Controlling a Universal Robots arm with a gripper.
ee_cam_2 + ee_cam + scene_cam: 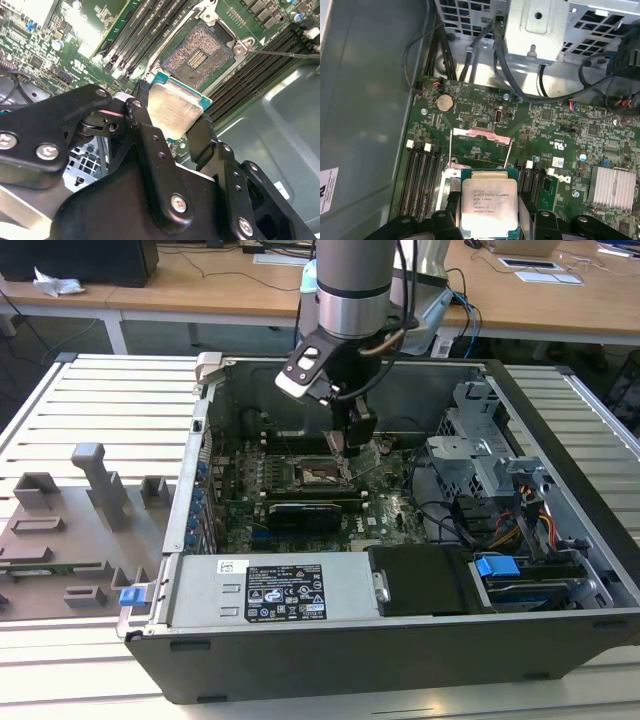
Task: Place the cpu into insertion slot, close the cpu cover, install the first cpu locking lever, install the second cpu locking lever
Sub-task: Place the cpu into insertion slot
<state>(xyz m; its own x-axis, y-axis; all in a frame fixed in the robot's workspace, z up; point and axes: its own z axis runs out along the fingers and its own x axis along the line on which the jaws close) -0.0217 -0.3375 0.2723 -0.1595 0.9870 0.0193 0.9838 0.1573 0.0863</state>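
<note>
Step 1 of 4 is in hand: placing the cpu point(487, 202). In the exterior view the insertion slot point(322, 476) is lying uncovered. Just right of it the gripper point(352, 440) is hanging low, with the arm point(350, 290) pointing straight down into the case point(560, 440). The jaws are clamping the cpu by 2 opposite edges. The cpu cover point(481, 135) is standing open. Judgement: seating is calling for the chip squared and level over the slot.
</note>
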